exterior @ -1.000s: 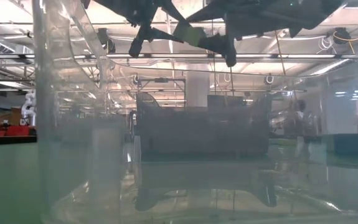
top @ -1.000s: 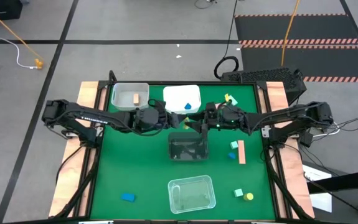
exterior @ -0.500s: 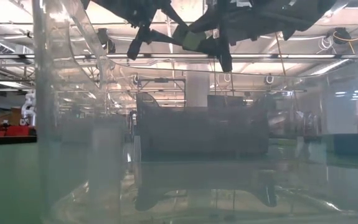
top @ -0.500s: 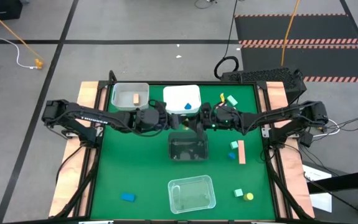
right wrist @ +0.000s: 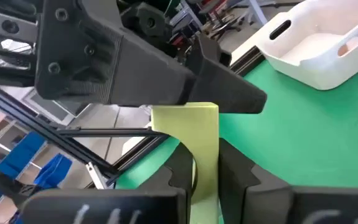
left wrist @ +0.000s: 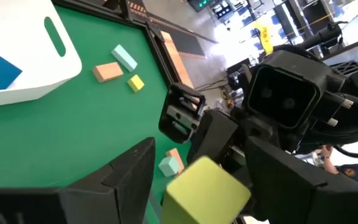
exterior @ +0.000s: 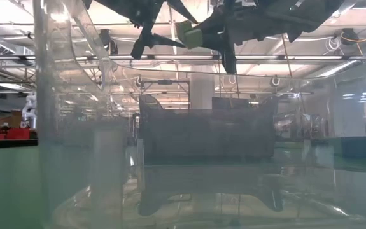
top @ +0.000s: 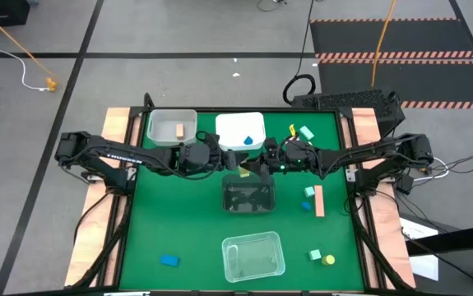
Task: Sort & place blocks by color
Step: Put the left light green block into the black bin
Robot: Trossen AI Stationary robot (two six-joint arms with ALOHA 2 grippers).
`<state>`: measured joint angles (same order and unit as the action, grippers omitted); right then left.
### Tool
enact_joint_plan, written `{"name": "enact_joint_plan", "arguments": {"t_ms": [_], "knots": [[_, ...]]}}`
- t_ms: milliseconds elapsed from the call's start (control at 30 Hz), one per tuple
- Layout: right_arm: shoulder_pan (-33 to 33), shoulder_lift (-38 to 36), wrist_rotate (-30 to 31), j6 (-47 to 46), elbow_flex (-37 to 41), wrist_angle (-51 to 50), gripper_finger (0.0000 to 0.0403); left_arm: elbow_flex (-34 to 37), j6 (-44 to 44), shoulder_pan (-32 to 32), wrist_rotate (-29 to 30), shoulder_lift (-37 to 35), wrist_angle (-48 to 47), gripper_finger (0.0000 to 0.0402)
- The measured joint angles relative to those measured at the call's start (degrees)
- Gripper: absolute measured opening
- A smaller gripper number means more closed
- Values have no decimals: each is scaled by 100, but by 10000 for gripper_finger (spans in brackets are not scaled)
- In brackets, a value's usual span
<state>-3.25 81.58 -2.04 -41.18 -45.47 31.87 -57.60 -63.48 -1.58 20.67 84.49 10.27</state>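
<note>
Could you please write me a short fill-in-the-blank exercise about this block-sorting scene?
1. The right gripper is shut on a block whose colour is ____.
2. The white tray at the back of the table holds one block coloured ____.
3. The left gripper and the right gripper meet above the ____ tray at mid-table.
4. In the high view, the clear tray at the front holds ____ blocks.

Missing words: yellow; blue; dark; no

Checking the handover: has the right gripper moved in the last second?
Yes. In the high view the right gripper, shut on the yellow block, has shifted only slightly, above the dark tray.
</note>
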Motion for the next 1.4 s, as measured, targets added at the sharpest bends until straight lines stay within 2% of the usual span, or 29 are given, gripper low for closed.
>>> {"name": "enact_joint_plan", "arguments": {"t_ms": [400,567,733,900,1100,1267,1400], "knots": [[-12,-190,-1389,-167,5,-125,27,0,255,71,4,0,-7,252],[-13,-442,-1606,166,4,-909,27,0,149,235,-656,0,8,252],[6,-465,-1510,872,4,-1857,27,0,74,390,-1537,2,366,253],[131,-388,-876,1798,11,-2437,27,0,484,267,-1835,2,1551,253],[354,-374,-812,2875,9,-2382,30,-2,986,-112,-2180,2,2823,253],[520,-373,-454,4013,9,-2399,29,-2,1039,-591,-2385,2,2982,253],[579,-367,-316,4509,48,-2326,34,-2,730,-1037,-2385,2,2640,253]]}}
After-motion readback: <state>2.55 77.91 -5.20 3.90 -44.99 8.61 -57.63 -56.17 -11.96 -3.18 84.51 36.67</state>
